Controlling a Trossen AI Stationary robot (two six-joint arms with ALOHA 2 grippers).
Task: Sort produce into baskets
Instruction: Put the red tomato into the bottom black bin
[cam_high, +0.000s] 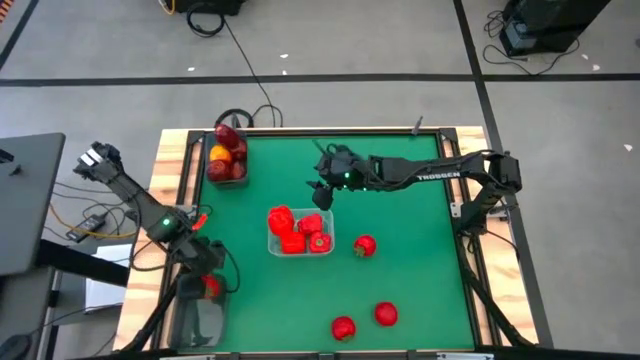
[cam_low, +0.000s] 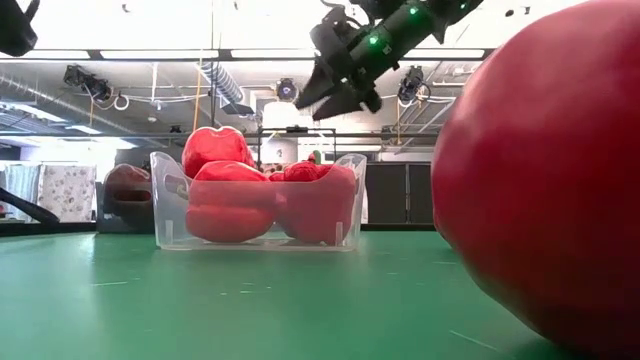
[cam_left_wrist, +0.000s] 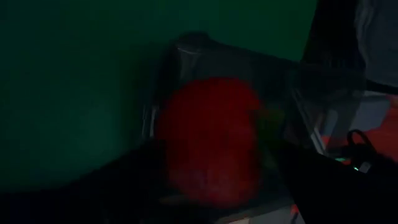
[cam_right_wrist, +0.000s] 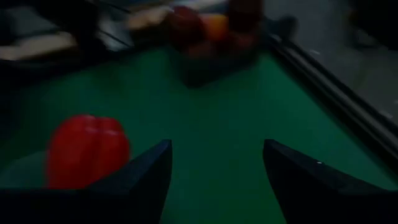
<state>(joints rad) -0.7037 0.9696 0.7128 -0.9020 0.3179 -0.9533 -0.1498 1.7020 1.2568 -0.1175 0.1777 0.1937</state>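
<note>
Right end effector (cam_high: 322, 196) wide, empty, above clear basket (cam_high: 299, 246) w/ peppers (cam_high: 283, 218), left end effector (cam_high: 207, 272) state unclear.

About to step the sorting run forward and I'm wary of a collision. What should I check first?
1. Right claw open and empty: ok.
2. Right claw clear above the clear basket of red peppers: ok.
3. Left claw over the grey basket at the table's near left corner: ok.
4. Left claw has let go of its round red piece: cannot tell.
5. Three loose round red pieces remain on the mat: ok.
</note>
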